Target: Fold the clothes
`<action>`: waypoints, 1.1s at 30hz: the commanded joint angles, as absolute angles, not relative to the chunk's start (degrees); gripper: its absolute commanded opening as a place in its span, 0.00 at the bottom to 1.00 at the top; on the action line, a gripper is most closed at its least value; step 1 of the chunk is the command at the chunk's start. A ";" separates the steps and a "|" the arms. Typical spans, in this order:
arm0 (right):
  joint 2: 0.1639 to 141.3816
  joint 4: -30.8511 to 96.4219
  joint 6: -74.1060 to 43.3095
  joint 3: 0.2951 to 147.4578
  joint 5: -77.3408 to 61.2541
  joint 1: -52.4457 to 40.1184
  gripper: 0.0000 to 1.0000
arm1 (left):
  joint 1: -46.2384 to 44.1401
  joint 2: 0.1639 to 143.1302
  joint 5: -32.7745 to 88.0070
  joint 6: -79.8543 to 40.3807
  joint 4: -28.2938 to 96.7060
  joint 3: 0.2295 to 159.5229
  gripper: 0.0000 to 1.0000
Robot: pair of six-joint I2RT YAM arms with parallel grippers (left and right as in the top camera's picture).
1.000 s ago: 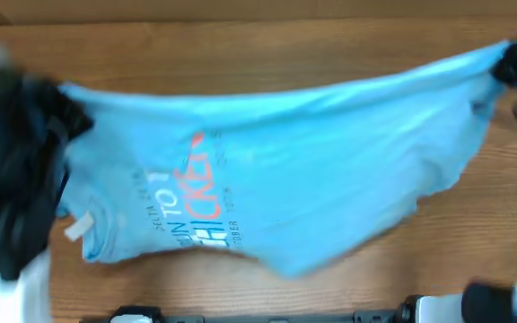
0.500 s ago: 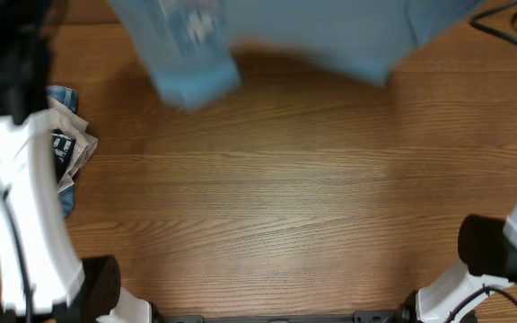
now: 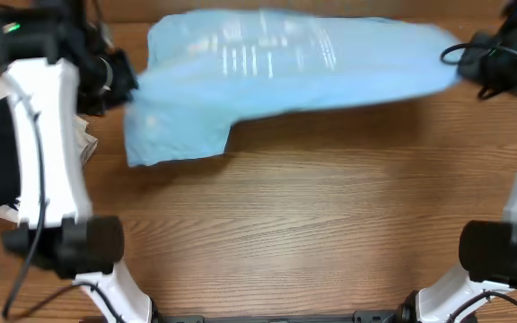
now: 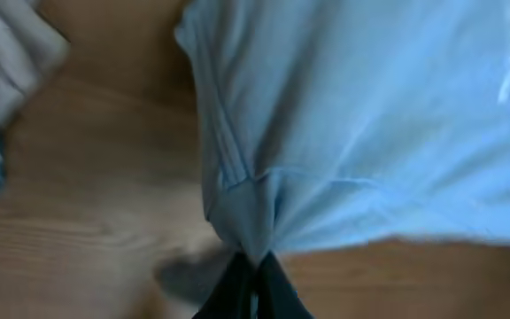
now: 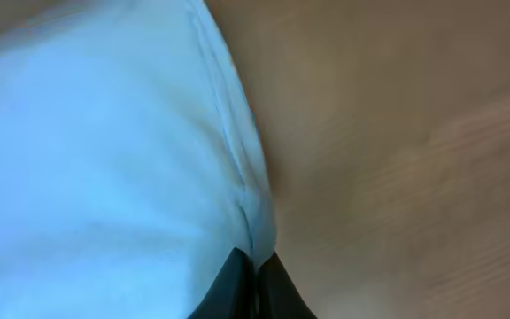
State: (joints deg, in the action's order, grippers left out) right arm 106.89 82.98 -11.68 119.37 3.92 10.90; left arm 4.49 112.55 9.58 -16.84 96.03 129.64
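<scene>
We have the T-shirt (image 3: 285, 67) strung out along the far edge of the worktop (image 3: 312, 233), stretched between both arms, with one flap drooping near the far-left corner. The left gripper (image 4: 251, 268) is pinched tight on a bunch of fabric. The right gripper (image 5: 253, 268) is clamped on the opposite edge. No fold shows yet, so we judge that laying it flat and every fold lie ahead.
</scene>
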 commanded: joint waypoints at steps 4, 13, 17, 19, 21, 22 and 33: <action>106.54 78.39 -10.50 97.69 5.08 11.40 0.04 | 3.18 113.56 12.78 -10.00 93.47 110.52 0.04; 106.41 81.84 -13.61 89.67 4.25 16.71 0.04 | 2.72 108.18 7.84 -9.26 85.45 86.59 0.04; 106.26 84.62 -13.56 89.19 2.68 18.02 0.04 | 2.79 100.27 5.78 -12.19 79.50 77.34 0.04; 105.14 84.49 -13.76 87.29 2.35 18.02 0.04 | 2.76 95.74 2.98 -15.22 77.60 73.47 0.04; 102.17 82.74 -14.31 83.09 2.28 18.11 0.04 | 2.81 89.19 -0.34 -19.40 75.70 68.77 0.04; 99.24 81.06 -15.11 79.70 2.24 18.31 0.04 | 3.03 85.01 -1.50 -21.43 75.09 66.48 0.04; 74.13 78.24 -18.06 68.64 2.09 19.53 0.04 | 3.53 63.51 -3.62 -29.08 76.34 58.41 0.04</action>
